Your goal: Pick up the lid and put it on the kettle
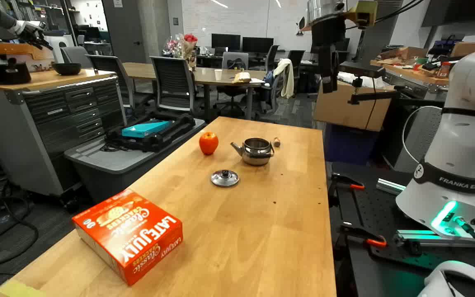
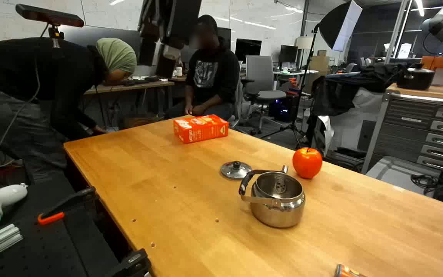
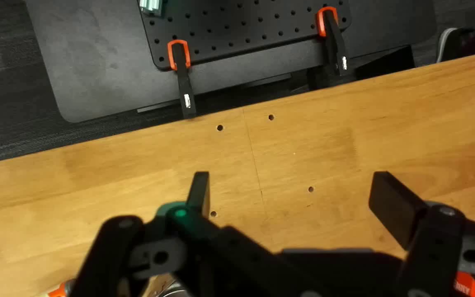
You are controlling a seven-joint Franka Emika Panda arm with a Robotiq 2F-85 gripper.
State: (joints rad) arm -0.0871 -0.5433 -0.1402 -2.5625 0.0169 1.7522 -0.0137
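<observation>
picking up the lid (image 1: 225, 179) seems yet to begin: it lies on the bench (image 1: 287, 239) near the kettle (image 1: 257, 154), while the gripper (image 3: 293, 198), spread wide and empty, hangs far higher than the kettle. the next move likely calls for lowering to the lid's knob (image 2: 237, 165). the wrist view shows no lid and barely a sliver, probably of the kettle.

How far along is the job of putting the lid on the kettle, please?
Nothing looks done yet: the lid lies on the table and the kettle stands uncovered. Nothing is in hand; the gripper is open and empty above the table. Remaining: picking up the lid and setting it on the kettle.
</observation>
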